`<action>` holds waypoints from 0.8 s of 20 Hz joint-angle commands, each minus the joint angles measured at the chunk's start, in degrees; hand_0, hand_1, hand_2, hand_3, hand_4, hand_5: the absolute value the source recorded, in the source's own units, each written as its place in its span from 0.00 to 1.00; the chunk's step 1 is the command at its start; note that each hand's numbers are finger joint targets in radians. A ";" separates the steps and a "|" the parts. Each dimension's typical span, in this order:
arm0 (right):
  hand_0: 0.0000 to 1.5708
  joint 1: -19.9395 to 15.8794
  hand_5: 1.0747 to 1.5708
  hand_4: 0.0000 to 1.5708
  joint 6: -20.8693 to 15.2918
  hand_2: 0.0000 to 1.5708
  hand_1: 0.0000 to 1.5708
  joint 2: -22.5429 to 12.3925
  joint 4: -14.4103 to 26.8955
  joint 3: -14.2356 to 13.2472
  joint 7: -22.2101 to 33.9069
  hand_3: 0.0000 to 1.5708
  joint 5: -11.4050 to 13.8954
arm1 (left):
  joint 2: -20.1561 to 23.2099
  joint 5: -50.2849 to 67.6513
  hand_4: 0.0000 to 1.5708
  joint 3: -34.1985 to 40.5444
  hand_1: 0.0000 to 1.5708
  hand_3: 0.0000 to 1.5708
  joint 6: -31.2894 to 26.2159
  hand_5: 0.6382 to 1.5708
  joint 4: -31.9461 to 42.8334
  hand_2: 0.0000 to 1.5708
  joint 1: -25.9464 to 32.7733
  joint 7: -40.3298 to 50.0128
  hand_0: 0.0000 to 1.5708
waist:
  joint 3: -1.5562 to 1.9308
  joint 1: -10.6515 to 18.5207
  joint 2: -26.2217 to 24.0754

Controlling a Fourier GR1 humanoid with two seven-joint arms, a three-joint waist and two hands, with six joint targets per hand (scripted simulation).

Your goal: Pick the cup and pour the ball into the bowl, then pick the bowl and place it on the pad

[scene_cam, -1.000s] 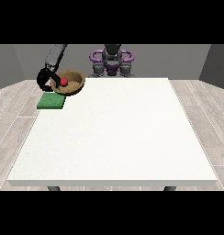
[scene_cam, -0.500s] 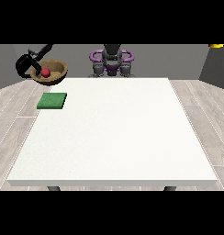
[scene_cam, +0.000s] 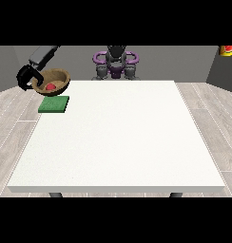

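A brown bowl with a red ball inside hangs tilted in the air at the table's back left corner. The black hand at the view's left is curled around the bowl's left rim. The green pad lies flat on the table just in front of and below the bowl, and the bowl does not touch it. No cup shows on the table. The other hand is out of sight.
The white table spreads wide to the right and front of the pad. The robot's torso stands behind the back edge. A small red and yellow thing shows off the table at the upper right edge; I cannot tell what it is.
The hand swung the bowl up and left, off the table's side. It has now lowered it toward the front, close above the pad's rear. The ball stays inside.
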 commanded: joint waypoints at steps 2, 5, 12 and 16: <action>1.00 -0.87 1.00 0.66 -2.08 1.00 1.00 6.23 0.10 1.16 -0.58 0.29 -0.30 | 1.23 0.28 0.77 -0.31 0.00 0.00 0.23 0.98 2.42 0.00 -1.15 0.07 0.00 | -0.01 -1.04 0.00; 1.00 -2.88 1.00 0.64 -2.52 1.00 1.00 5.29 3.20 -0.42 -2.09 0.37 -0.78 | 2.07 1.50 0.77 -0.74 0.00 0.00 -0.87 0.98 0.50 0.00 -1.46 0.83 0.00 | 0.02 1.19 1.23; 1.00 -2.79 0.97 0.12 -2.89 1.00 1.00 -0.29 8.57 -4.77 -2.61 0.74 -2.55 | 0.27 1.04 0.76 -1.51 0.00 0.00 2.57 0.99 -3.41 0.00 -0.54 -0.28 0.00 | 0.04 0.86 2.94; 0.99 -2.06 0.97 0.00 -7.12 0.96 0.99 0.50 6.56 -3.45 -0.81 0.59 -1.09 | 1.82 1.54 0.76 -1.08 0.00 0.00 0.21 0.99 1.05 0.00 1.00 -0.25 0.00 | -0.02 -0.22 -1.04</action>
